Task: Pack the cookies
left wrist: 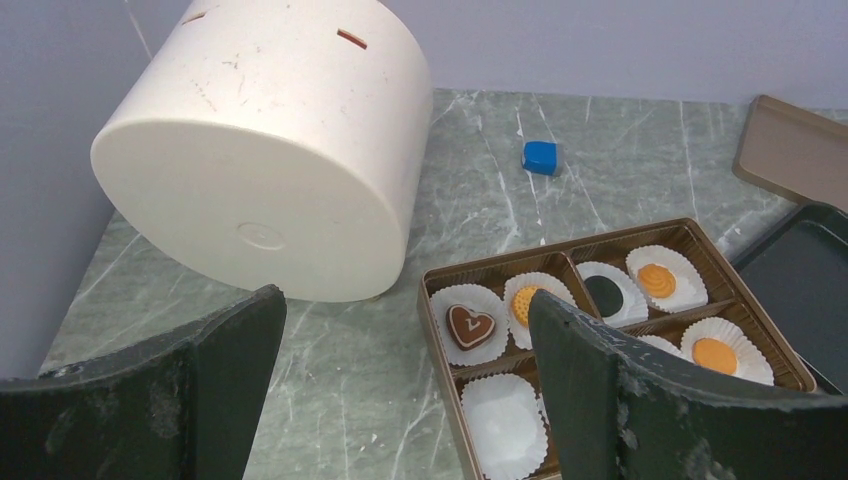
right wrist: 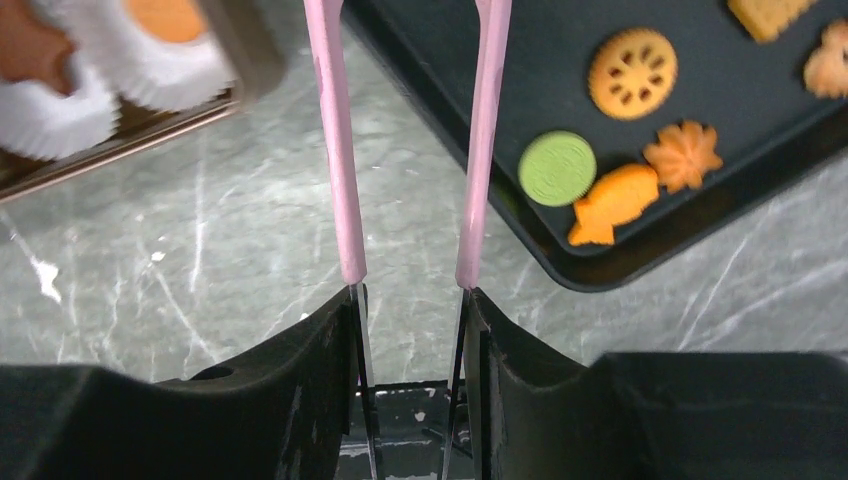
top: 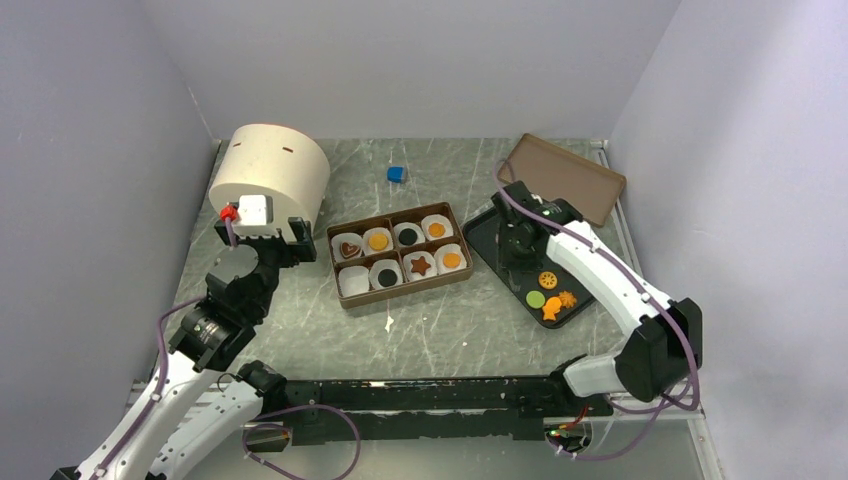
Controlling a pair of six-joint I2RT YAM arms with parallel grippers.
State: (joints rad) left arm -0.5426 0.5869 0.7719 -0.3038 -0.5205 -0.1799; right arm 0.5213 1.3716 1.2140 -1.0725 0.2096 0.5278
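A brown box (top: pixel 335 262) of white paper cups holds a heart cookie (top: pixel 349 249), a star cookie (top: pixel 421 265), and orange and black rounds. One front-left cup (top: pixel 354 282) is empty. More cookies lie on a black tray (top: pixel 490 240): an orange round (right wrist: pixel 632 73), a green round (right wrist: pixel 557 168), a fish (right wrist: pixel 612 203) and a flower shape (right wrist: pixel 683 157). My right gripper (right wrist: pixel 412 295) is shut on pink-tipped tweezers (right wrist: pixel 335 150), over the tray's left edge; the tweezer tips are out of view. My left gripper (left wrist: pixel 405 330) is open and empty, left of the box.
A large white cylinder (top: pixel 270 175) lies on its side at the back left, just behind my left gripper. A small blue cube (top: pixel 397 174) sits behind the box. A brown lid (top: pixel 563 178) rests at the back right. Walls close in on both sides.
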